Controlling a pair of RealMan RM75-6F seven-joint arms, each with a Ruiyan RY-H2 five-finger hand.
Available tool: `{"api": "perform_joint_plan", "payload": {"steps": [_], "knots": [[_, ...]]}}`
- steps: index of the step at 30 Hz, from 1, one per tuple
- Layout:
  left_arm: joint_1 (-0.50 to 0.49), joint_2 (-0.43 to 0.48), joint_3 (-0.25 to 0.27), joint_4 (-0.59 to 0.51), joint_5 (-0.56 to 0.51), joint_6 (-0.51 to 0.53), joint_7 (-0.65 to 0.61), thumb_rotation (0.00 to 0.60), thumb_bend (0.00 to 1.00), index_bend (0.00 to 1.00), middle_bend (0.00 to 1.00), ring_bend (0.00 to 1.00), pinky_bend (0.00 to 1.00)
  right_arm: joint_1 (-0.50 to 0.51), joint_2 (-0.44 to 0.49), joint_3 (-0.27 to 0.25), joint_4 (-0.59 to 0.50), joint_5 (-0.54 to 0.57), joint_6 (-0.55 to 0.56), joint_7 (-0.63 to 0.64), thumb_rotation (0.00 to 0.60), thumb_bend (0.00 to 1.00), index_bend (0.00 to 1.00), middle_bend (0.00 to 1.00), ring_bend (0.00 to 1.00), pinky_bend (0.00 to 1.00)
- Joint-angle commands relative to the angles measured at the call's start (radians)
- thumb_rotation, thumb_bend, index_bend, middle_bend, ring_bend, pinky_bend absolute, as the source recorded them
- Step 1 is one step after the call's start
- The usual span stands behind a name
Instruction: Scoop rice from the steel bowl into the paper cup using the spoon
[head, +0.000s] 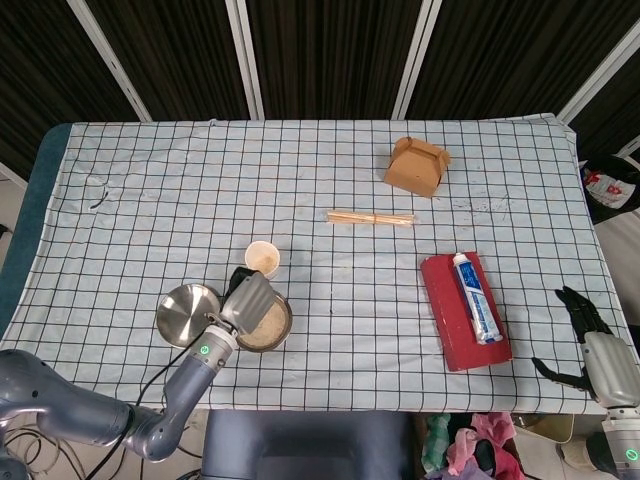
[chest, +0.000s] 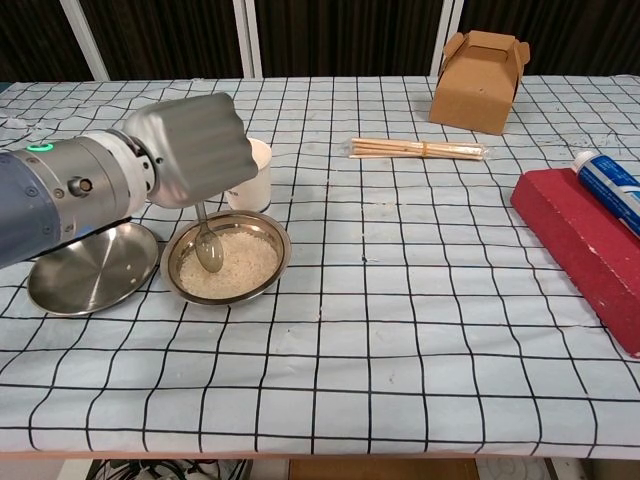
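Note:
My left hand (chest: 190, 150) (head: 250, 298) holds a metal spoon (chest: 207, 245) by the handle, pointing down. The spoon's bowl dips into the white rice at the left side of the steel bowl (chest: 275, 235) (head: 283, 325). The hand hangs right over the bowl and hides much of it in the head view. Just behind stands the white paper cup (chest: 255, 180) (head: 263, 259), upright, partly covered by the hand in the chest view. My right hand (head: 588, 340) hangs off the table's right front corner, fingers spread, holding nothing.
An empty steel plate (chest: 90, 268) lies left of the bowl. A bundle of wooden chopsticks (chest: 418, 149) and a brown paper box (chest: 478, 67) sit at the back. A red box (chest: 590, 240) with a toothpaste tube (chest: 610, 185) lies at the right.

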Motion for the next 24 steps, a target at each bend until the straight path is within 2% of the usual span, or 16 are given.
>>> {"api": "perform_joint_plan", "payload": {"steps": [1,16,24], "knots": [[-0.009,0.000,0.006,0.001,-0.007,0.000,0.025,0.600,0.47,0.77,1.00,1.00,1.00,0.000,0.000,0.001,0.000,0.001,-0.001,0.002,0.600,0.16,0.00,0.00,0.00,0.18],[-0.010,-0.040,0.038,0.045,0.001,0.023,0.096,0.600,0.48,0.78,1.00,1.00,1.00,-0.001,0.001,0.000,-0.003,0.001,-0.001,0.005,0.600,0.16,0.00,0.00,0.00,0.18],[0.003,-0.075,0.034,0.062,-0.015,0.063,0.136,0.600,0.48,0.78,1.00,1.00,1.00,-0.001,0.001,0.000,-0.004,0.000,-0.001,0.007,0.600,0.16,0.00,0.00,0.00,0.18]]}}
